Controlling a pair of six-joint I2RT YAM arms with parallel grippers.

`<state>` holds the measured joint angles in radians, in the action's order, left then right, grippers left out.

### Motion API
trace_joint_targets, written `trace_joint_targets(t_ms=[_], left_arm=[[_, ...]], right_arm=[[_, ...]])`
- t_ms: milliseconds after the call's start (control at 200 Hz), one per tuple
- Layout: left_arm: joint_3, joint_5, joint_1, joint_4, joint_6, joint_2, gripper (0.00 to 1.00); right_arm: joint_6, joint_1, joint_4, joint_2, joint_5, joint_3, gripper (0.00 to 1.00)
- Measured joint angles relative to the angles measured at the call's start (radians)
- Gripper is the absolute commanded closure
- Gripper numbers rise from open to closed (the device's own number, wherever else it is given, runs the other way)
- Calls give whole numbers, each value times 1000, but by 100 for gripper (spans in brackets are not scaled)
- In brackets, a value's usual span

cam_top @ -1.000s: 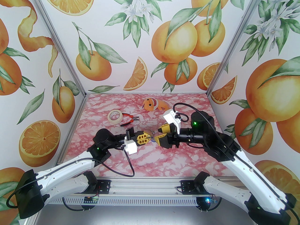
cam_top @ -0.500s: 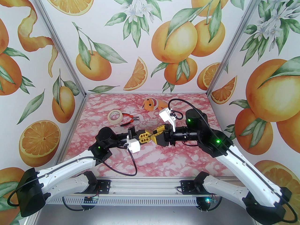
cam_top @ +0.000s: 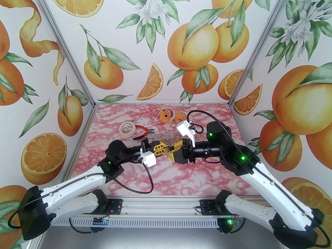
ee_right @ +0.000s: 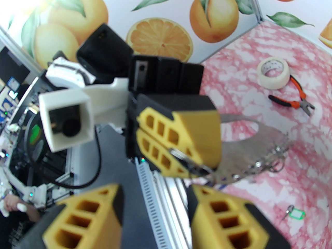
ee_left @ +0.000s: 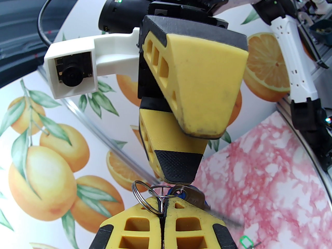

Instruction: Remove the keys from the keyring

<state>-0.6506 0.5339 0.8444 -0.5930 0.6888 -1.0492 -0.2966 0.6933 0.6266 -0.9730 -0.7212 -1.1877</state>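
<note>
The keyring point(ee_right: 262, 144) is bare grey metal with a dull sheen. The small split rings point(ee_left: 145, 194) on it are thin polished wire. The blue key point(ee_left: 182, 195) looks like plastic, though little of it shows. The table point(cam_top: 207, 175) is a smooth sheet printed in pink marble, and the green key point(ee_right: 297, 213) lying on it is glossy plastic. The left gripper point(ee_left: 163, 209) and right gripper point(ee_right: 155, 191) have matt yellow plastic fingers with black pebbled pads. At the table's 11 o'clock, the tape point(cam_top: 124, 133) is matt beige paper and the pliers point(cam_top: 142, 133) have rubbery red grips. At 12 o'clock, the toy point(cam_top: 168, 115) is plush cloth.
</note>
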Motion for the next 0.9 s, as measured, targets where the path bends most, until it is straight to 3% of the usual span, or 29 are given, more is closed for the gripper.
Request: trace_joint_targets(t_ms=[315,901], left_arm=[[-1,16,0,-2,3,-1,94],[-30,-6,-2,30,28,-32,93]], right_arm=[[20,0,27,-7,78,-40,44],[34,40,59,-16,83,-41,54]])
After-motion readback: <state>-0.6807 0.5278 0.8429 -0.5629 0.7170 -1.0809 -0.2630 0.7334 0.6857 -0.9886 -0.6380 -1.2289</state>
